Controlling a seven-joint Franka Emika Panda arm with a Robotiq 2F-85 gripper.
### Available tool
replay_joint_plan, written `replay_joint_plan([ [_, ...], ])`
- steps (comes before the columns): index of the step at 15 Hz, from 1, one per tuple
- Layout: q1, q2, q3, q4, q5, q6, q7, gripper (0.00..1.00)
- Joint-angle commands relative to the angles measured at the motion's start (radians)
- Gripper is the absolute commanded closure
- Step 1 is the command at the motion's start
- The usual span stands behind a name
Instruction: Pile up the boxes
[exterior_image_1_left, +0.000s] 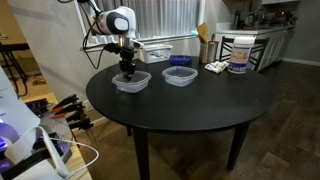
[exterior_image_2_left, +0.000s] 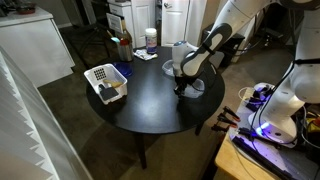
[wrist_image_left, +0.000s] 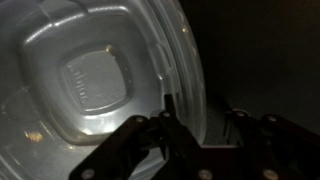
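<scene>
Two clear plastic boxes stand side by side on the round black table (exterior_image_1_left: 190, 110). One box (exterior_image_1_left: 131, 81) is under my gripper (exterior_image_1_left: 127, 70); the other box (exterior_image_1_left: 180, 76) stands apart from it, to its right in this view. In an exterior view my gripper (exterior_image_2_left: 182, 88) is low over the near box (exterior_image_2_left: 193, 87), with the second box (exterior_image_2_left: 171, 68) behind it. In the wrist view the box (wrist_image_left: 90, 80) fills the left side. My gripper (wrist_image_left: 200, 118) straddles the box's right rim, one finger inside and one outside. The fingers are apart and not pressed on the rim.
A tall white pail with a blue label (exterior_image_1_left: 239, 55) and a small flat item (exterior_image_1_left: 215, 68) sit at the table's far side. A white slotted basket (exterior_image_2_left: 105, 82) and a metal cup of wooden utensils (exterior_image_2_left: 124, 47) stand on the table too. Cables and gear lie beside it.
</scene>
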Motion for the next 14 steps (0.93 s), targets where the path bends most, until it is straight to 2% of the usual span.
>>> replay_joint_plan([
  [1, 0.000, -0.007, -0.009, -0.008, 0.018, 0.007, -0.040, 0.87],
  [3, 0.011, -0.022, -0.020, -0.014, 0.002, -0.003, -0.015, 0.98],
  [4, 0.019, -0.036, -0.025, -0.018, -0.008, -0.012, -0.002, 0.99],
  [9, 0.060, -0.180, -0.033, -0.042, -0.075, -0.102, 0.034, 0.99],
  [11, 0.074, -0.237, -0.034, -0.032, -0.134, -0.143, 0.051, 0.99],
  [14, 0.058, -0.290, -0.024, 0.003, -0.167, -0.179, 0.038, 0.99],
])
